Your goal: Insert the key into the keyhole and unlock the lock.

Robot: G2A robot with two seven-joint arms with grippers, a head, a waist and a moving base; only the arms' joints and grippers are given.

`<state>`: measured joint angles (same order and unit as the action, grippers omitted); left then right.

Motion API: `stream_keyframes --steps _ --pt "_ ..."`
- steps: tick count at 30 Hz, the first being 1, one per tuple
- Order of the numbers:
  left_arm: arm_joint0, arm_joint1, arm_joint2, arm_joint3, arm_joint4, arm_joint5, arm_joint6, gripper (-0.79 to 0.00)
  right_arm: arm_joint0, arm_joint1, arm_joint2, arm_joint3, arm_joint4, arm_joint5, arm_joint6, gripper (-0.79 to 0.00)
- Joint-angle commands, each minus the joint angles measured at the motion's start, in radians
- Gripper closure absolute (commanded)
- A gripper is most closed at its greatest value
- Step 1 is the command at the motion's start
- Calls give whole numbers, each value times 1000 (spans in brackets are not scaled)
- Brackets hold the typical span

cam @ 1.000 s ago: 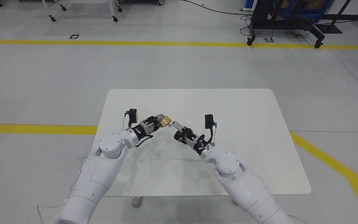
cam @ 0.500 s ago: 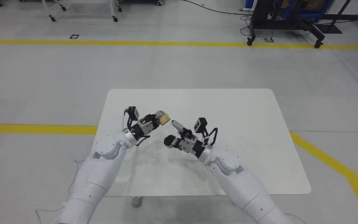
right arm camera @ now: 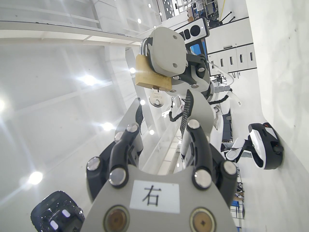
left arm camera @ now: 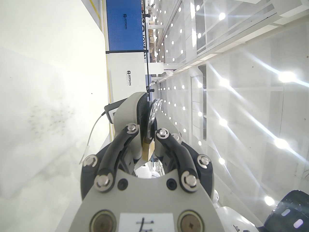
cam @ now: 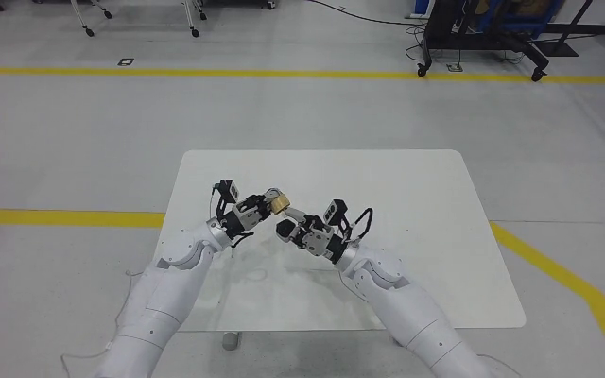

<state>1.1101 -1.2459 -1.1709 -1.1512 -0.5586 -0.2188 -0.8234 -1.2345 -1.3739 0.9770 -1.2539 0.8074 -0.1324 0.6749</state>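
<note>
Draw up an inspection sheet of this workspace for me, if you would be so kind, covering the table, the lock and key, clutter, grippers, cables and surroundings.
Surface: white table, bare apart from faint dark specks.
Job's things: brass padlock held up off the table; key sits in its keyhole, head sticking out; shackle partly hidden.
Clutter: nothing seen.
Grippers: left gripper shut on the padlock; right gripper open, fingers on either side of the key's head.
Cables: black cable loops at the right wrist.
Surroundings: grey floor with yellow lines; dark wheeled frame beyond the table.
</note>
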Motion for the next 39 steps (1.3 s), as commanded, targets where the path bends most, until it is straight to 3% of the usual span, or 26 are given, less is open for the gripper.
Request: stream_keyframes --steps 1,5,9,14,18,30,39 --pt "1 0 0 -1 -2 -2 -3 0 2 -1 2 4 6 -1 2 -336" --pt "1 -1 0 -1 -2 -1 -7 0 3 -3 6 8 15 2 10 -292" --pt "1 -1 1 -2 -1 -1 -9 0 7 -5 6 9 15 6 13 -129" --pt "1 -2 1 -2 2 2 -8 0 10 -9 4 13 16 7 11 -114" --pt "2 -2 0 -2 3 1 -9 0 11 -13 5 21 30 3 8 0" --pt "0 -3 7 -4 22 -11 -19 0 5 -24 16 44 128 7 55 0" --pt "10 -3 2 -19 53 -109 -19 0 -5 -47 27 69 424 125 153 0"
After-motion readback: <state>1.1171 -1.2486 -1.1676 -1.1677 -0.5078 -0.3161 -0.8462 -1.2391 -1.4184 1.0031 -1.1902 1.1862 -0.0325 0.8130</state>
